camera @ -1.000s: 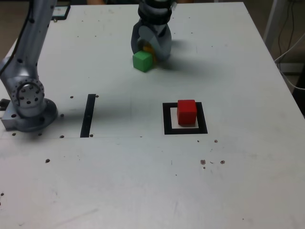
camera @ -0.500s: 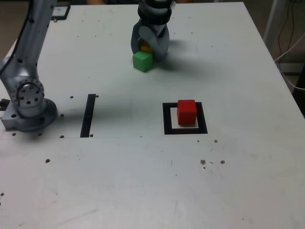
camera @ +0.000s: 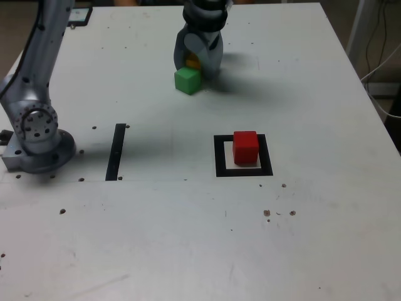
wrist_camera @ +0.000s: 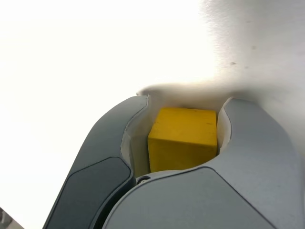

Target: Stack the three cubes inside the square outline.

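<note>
Gripper [camera: 195,61] down at the far side of the table [camera: 313,238], jaws clamped on the yellow cube [wrist_camera: 183,138], barely visible between them in the exterior view. Green cube [camera: 187,80] just in front of the gripper, touching or nearly so. Red cube [camera: 245,147] inside the square outline [camera: 219,157], well apart from the others.

Silver-grey arm [camera: 39,56], round bolted base joint [camera: 37,128], dark grey curved end effector [wrist_camera: 183,138]
</note>
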